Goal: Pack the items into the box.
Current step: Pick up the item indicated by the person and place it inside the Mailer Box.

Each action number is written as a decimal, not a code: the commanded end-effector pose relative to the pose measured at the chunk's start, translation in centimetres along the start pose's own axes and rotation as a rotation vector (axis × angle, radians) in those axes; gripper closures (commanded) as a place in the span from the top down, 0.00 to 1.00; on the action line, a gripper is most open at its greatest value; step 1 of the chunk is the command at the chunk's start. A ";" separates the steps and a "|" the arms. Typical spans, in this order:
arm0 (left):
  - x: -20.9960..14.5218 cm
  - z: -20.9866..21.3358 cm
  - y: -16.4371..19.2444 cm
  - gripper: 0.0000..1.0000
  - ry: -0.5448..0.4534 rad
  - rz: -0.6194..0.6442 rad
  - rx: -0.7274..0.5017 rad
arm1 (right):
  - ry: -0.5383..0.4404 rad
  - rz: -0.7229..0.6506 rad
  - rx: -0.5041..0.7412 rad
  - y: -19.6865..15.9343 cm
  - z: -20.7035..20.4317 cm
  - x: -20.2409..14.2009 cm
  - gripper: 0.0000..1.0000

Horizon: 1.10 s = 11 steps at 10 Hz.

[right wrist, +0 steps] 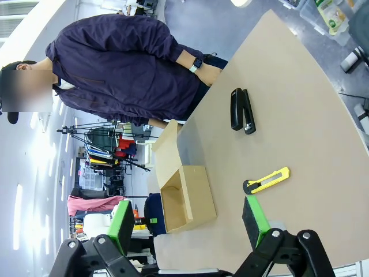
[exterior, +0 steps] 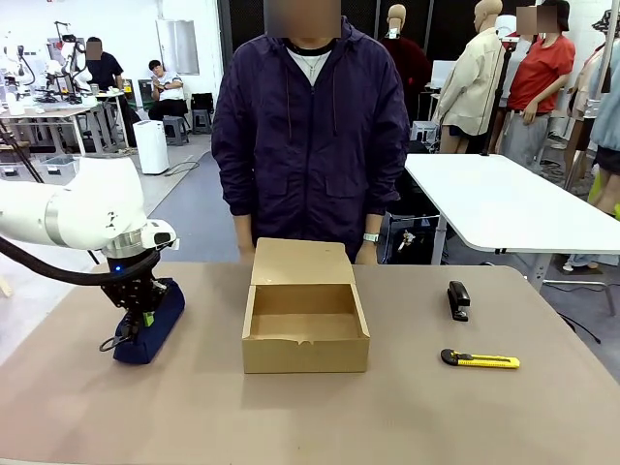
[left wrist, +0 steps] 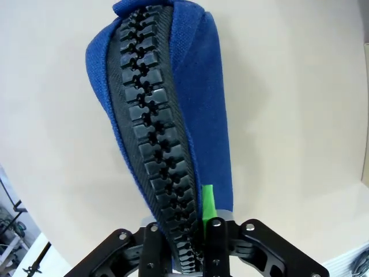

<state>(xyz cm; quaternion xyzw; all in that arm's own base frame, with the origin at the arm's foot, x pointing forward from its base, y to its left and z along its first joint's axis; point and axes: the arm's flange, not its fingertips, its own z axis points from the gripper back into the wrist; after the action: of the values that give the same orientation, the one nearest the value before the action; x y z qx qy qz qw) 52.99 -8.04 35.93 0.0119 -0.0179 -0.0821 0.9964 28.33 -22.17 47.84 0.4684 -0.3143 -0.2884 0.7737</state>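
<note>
We can read no words, brands or numbers anywhere in this scene. The box [exterior: 305,341], the pouch [left wrist: 207,104], the stapler [exterior: 457,299] and the knife [exterior: 481,361] show no print we can make out.

Left of box [exterior: 305,356]: pouch [exterior: 163,312]; right: stapler [exterior: 458,299], knife [exterior: 481,360].

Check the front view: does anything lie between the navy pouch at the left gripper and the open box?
Nothing visible does. Bare table separates the pouch from the box; only the box's own side wall must be cleared. The stapler and utility knife lie on its other side.
</note>
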 end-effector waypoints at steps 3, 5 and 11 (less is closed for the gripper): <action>-0.2 0.4 0.7 0.00 -0.022 -0.003 -0.003 | -0.011 0.017 0.027 0.1 -0.1 0.4 1.00; -0.6 1.1 0.8 0.00 -0.024 0.001 -0.010 | -0.011 0.017 0.027 0.1 -0.1 0.4 1.00; -7.2 20.5 -1.5 0.00 -0.248 -0.737 -0.331 | -0.011 0.017 0.027 0.1 -0.1 0.4 1.00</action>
<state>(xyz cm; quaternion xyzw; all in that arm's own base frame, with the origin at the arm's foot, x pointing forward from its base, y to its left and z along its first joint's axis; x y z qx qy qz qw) 45.95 -10.29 55.77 -0.0740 -0.1352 -0.3201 0.9348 28.34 -22.20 47.81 0.4682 -0.3140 -0.2887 0.7739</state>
